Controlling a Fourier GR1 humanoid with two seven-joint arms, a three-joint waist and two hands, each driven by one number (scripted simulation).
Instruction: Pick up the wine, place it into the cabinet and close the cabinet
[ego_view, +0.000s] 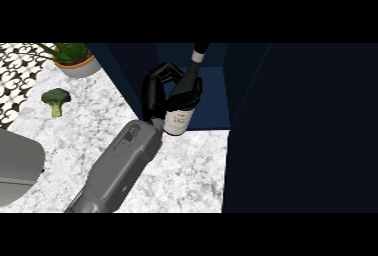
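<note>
The wine bottle (179, 119) is dark with a pale label, its neck pointing up and away. It stands at the left of the cabinet's opening, with its base near the front lip. My left hand (153, 95) is shut on it, fingers on its left side and the thumb across its body. I cannot tell whether the bottle rests on the shelf. The dark blue cabinet (212, 107) is open, and its door (303, 130) fills the right of the view. My right hand does not show.
A broccoli floret (55, 98) lies on the marble counter (184, 170) at the left. A potted plant (74, 60) stands at the back left. A grey rounded object (16, 165) sits at the left edge.
</note>
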